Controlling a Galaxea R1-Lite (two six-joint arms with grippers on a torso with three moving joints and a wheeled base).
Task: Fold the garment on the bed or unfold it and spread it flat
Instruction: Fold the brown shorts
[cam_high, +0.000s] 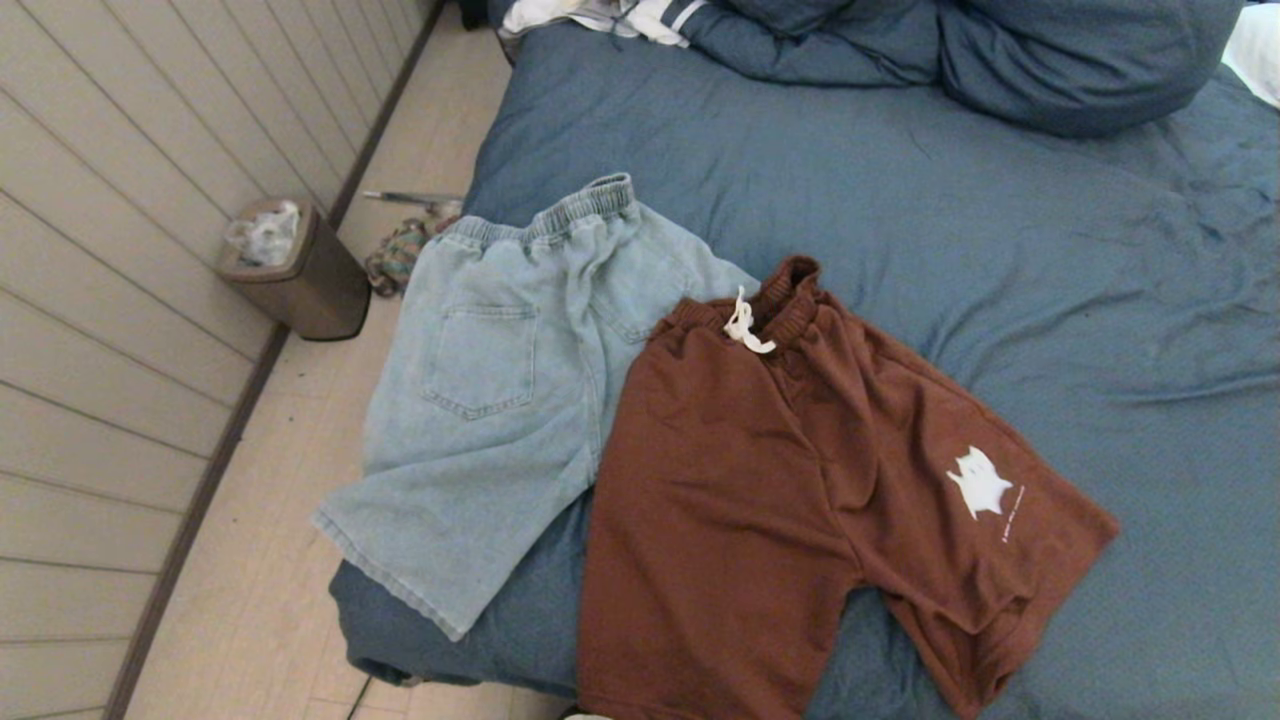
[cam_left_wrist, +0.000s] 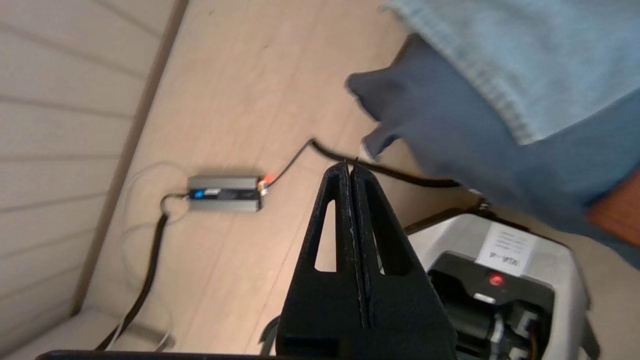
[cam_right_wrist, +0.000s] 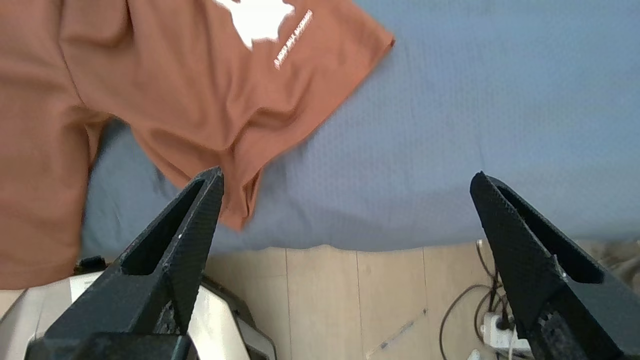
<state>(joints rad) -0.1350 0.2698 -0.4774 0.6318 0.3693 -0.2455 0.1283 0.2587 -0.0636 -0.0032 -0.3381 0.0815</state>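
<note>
Two garments lie spread on the bed (cam_high: 1000, 230), which has a slate-blue cover. Rust-brown shorts (cam_high: 790, 480) with a white drawstring and a white print lie near the front edge, overlapping light-blue denim shorts (cam_high: 500, 390) to their left. Neither arm shows in the head view. My left gripper (cam_left_wrist: 350, 164) is shut and empty, hanging over the floor beside the bed's corner (cam_left_wrist: 440, 130), with the denim hem (cam_left_wrist: 500, 65) beyond. My right gripper (cam_right_wrist: 345, 175) is open and empty, low at the bed's front edge, with the brown shorts' leg (cam_right_wrist: 200, 100) close to one finger.
A brown waste bin (cam_high: 295, 270) stands on the floor by the panelled wall, left of the bed. Blue pillows (cam_high: 1050, 60) and more clothing (cam_high: 600, 20) lie at the head of the bed. A power brick (cam_left_wrist: 225, 194) and cables (cam_right_wrist: 475, 300) lie on the floor.
</note>
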